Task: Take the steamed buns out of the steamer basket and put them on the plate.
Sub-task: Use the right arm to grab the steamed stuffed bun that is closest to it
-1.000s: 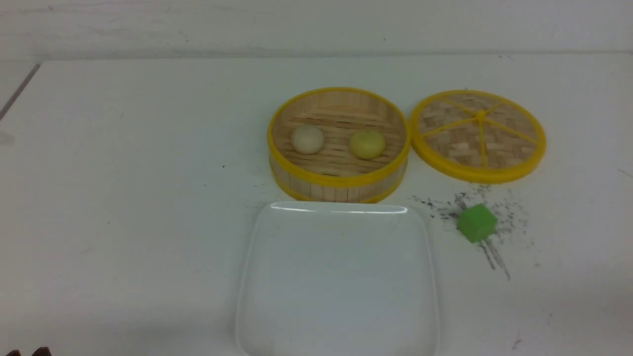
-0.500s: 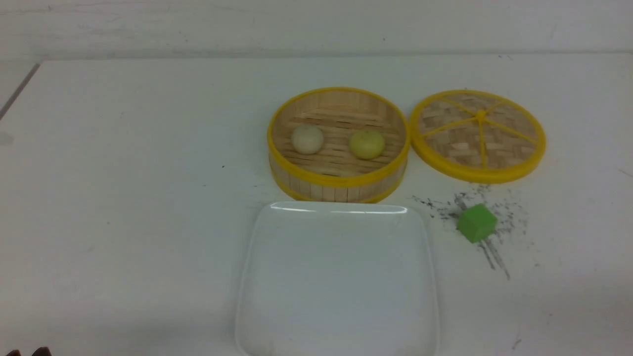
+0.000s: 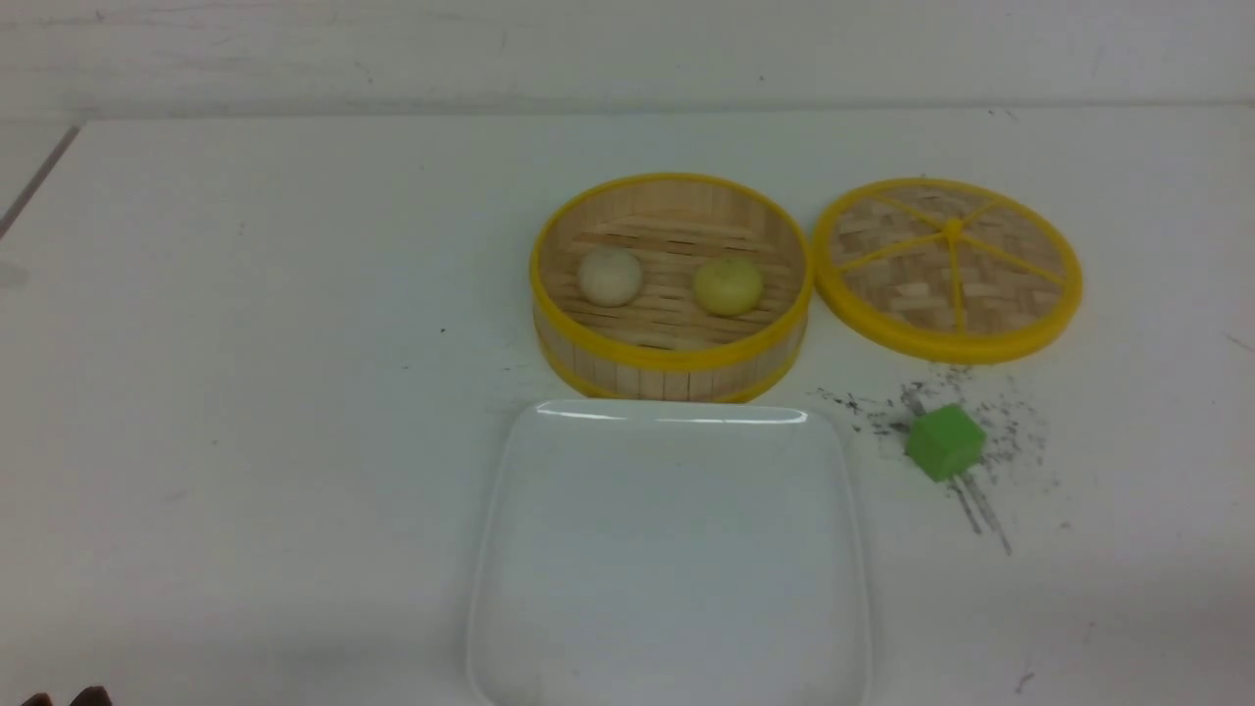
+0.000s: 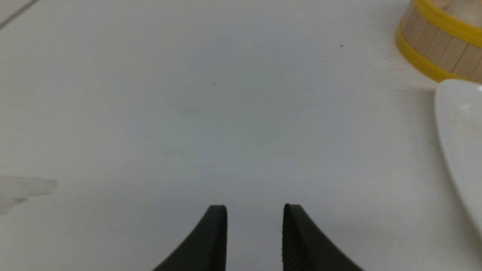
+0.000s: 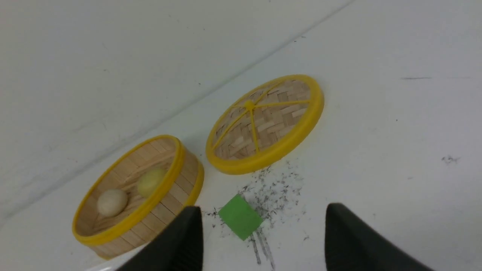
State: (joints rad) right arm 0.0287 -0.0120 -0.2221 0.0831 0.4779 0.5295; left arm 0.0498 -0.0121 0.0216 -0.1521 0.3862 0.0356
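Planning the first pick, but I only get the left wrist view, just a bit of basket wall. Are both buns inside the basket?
Observer: Yes, the cream bun and the yellow bun sit apart inside the steamer basket.
Operator: Where is its lid?
Observer: The woven lid lies flat on the table, right of the steamer basket.
Operator: And the right claw?
Observer: The right claw is open, holding nothing.

Even, diffuse light from above washes my worktop (image 3: 245, 343) bright, a little pale and greenish. Shadows are faint and soft, and a dimmer band lies along the near edge in the front view. A thin glare streak crosses the plate (image 3: 667, 549) at its far rim. My left jaws and right jaws show as dark, soft-edged shapes, slightly out of focus.
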